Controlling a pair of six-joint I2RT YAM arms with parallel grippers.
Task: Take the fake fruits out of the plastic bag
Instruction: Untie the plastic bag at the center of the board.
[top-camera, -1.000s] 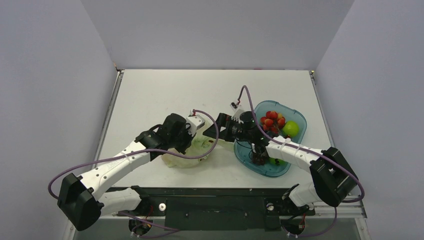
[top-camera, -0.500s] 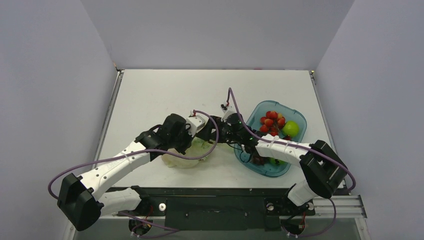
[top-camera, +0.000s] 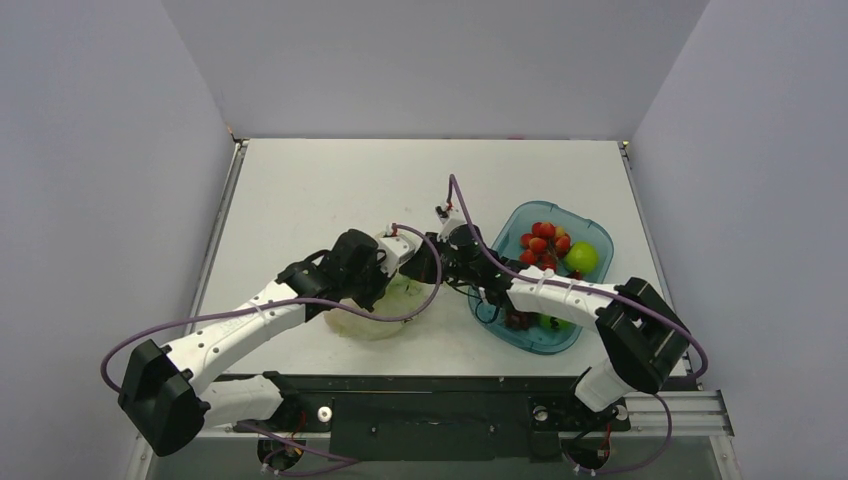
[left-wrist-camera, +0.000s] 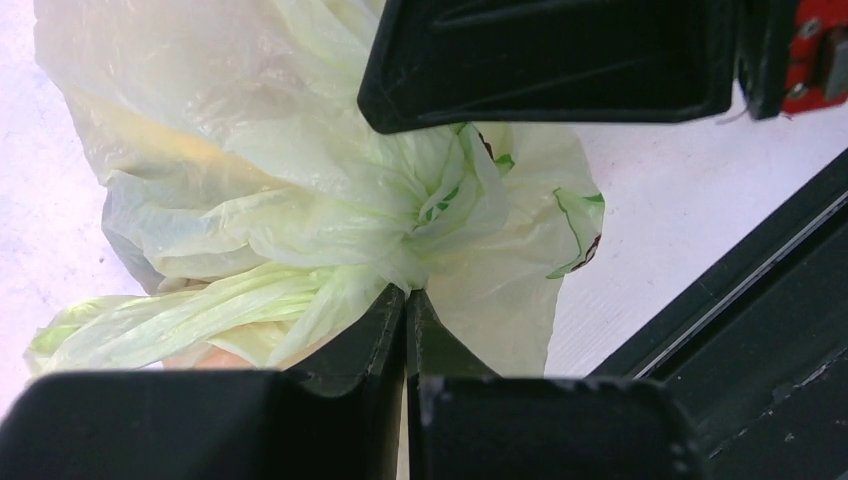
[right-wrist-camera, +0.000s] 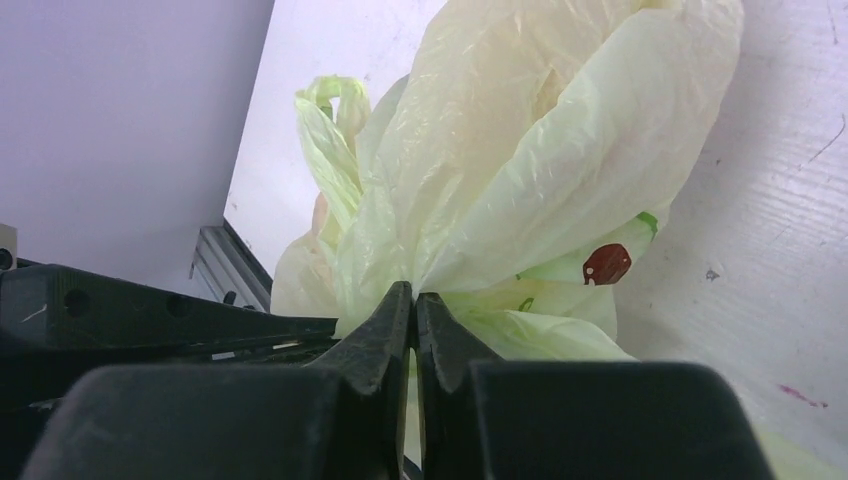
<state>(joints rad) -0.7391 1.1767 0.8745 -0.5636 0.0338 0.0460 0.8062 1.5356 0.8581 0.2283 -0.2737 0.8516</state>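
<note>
- This is a robotics lab test cell, not a home or a shop.
- Bare, pale lilac walls (top-camera: 430, 60) box in the white table (top-camera: 300, 190) at 9, 12 and 3 o'clock.
- A white-and-black left arm (top-camera: 240, 325) and right arm (top-camera: 560, 293) stand on a black base plate (top-camera: 430, 410) at 6 o'clock, trailing purple cables (top-camera: 215, 318).
- An aluminium rail (top-camera: 690, 405) edges the bench at 5 o'clock.
- The goods are props: a plastic bag (top-camera: 372, 322) at the centre and toy fruit (top-camera: 543, 240) in a blue tray (top-camera: 560, 342) toward 3 o'clock.

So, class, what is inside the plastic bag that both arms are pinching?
Almost nothing shows: the plastic bag is bunched shut, pinched by the left fingers and right fingers. Only a faint orange tint shows through its film; any fruit inside is covered.
</note>
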